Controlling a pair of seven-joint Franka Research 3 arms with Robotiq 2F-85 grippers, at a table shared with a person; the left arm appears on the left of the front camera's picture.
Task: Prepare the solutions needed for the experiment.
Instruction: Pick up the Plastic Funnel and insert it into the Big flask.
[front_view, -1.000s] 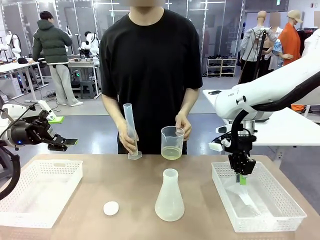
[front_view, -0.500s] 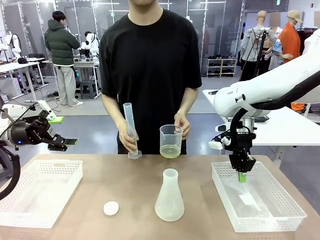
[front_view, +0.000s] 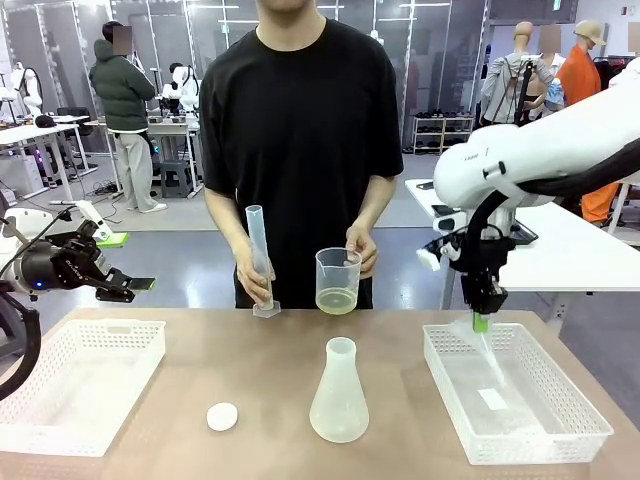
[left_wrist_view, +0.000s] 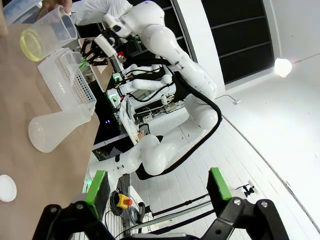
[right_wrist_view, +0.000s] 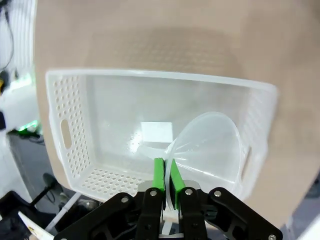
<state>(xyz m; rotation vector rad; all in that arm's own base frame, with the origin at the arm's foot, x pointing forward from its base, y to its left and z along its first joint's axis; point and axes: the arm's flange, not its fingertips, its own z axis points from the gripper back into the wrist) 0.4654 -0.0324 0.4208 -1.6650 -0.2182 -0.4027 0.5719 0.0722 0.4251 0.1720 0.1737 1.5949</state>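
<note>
- Our right gripper (right_wrist_view: 163, 167) pinches the thin wall of a clear, smooth funnel (right_wrist_view: 210, 145) between its 2 pads, right of the flask (front_view: 339, 395) and above a perforated white basket (front_view: 540, 443); we judge it is meant for the flask's narrow neck.
- Our left gripper (front_view: 135, 288) hangs spread, far left of the flask, holding nothing.
- The solution (front_view: 336, 300), pale yellow, sits in the person's clear beaker (front_view: 338, 268) behind the flask; the tall cylinder (front_view: 256, 250) beside it is likely for measuring.

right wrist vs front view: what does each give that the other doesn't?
Right wrist: clear funnel plainly pinched between the right tool's pads. Front: person holding a beaker of yellowish liquid and a measuring cylinder; flask and white cap on the table; open left tool. Both: right tool over the right basket, white square inside it.
</note>
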